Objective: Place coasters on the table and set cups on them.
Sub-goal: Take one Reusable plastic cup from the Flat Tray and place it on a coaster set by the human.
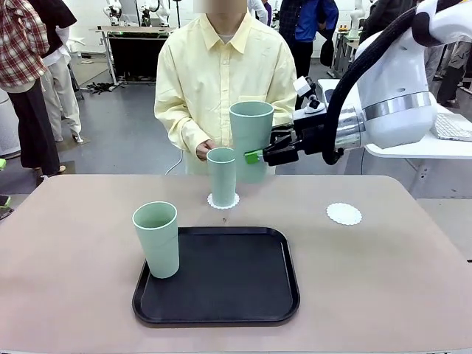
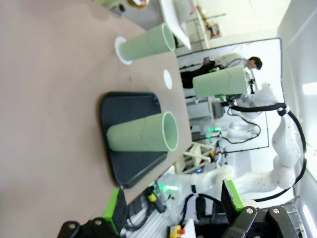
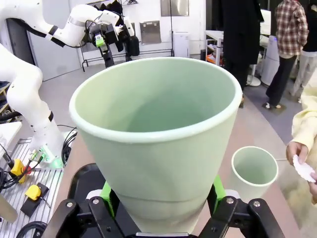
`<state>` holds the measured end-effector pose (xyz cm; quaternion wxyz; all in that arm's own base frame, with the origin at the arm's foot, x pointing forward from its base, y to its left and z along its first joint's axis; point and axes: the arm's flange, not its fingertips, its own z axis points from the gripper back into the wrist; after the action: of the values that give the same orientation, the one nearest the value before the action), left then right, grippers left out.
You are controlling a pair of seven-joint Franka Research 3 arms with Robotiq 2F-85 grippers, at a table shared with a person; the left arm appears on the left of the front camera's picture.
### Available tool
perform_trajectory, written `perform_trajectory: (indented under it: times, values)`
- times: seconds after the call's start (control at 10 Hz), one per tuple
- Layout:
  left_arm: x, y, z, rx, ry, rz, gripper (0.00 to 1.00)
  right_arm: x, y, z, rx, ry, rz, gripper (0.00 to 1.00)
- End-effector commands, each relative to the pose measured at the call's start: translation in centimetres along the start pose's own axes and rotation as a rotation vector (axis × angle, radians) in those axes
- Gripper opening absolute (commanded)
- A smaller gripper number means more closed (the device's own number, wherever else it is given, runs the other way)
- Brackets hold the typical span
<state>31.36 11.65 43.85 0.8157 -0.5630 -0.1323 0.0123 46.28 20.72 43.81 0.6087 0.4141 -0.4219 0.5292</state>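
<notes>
My right gripper [image 1: 259,155] is shut on a mint-green cup [image 1: 251,140], holding it upright in the air above the table's [image 1: 383,280] far middle. In the right wrist view this cup [image 3: 153,134] sits between the green pads [image 3: 106,193]. Just in front of it a second cup [image 1: 221,175] stands on a white coaster [image 1: 223,200]. A bare coaster [image 1: 344,214] lies to the right. A third cup [image 1: 156,238] stands at the left edge of the black tray [image 1: 221,276]. My left gripper [image 2: 172,203] is open, holds nothing, and hangs back from the table.
The person stands at the far side, hands [image 1: 203,150] close behind the held cup. One hand [image 3: 297,153] holds something white and thin. A white table [image 1: 442,144] stands at the back right. Bare tabletop lies left and right of the tray.
</notes>
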Motion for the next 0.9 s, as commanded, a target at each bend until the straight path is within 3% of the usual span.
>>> perform_trajectory:
  times: [0.0, 0.1, 0.3, 0.4, 0.5, 0.8]
  values:
    - [0.0, 0.0, 0.1, -0.015, -0.008, -0.009, 1.0, -1.8, 0.1, -0.8, 0.009, 0.035, -0.007, 0.15]
    - [0.0, 0.0, 0.1, -0.015, -0.008, -0.009, 1.0, 0.0, 0.0, 0.0, 0.0, 0.0, 0.0, 0.15]
    - [0.0, 0.0, 0.1, -0.015, -0.008, -0.009, 1.0, 0.0, 0.0, 0.0, 0.0, 0.0, 0.0, 0.15]
    - [0.0, 0.0, 0.1, -0.015, -0.008, -0.009, 1.0, -0.7, -0.1, 0.0, 0.0, 0.008, -0.006, 0.83]
    - [0.0, 0.0, 0.1, -0.015, -0.008, -0.009, 1.0, -0.8, -1.9, 2.2, -0.018, -0.008, 0.011, 0.83]
    - [0.0, 0.0, 0.1, -0.015, -0.008, -0.009, 1.0, -2.9, -8.3, 12.9, -0.204, -0.095, -0.115, 0.83]
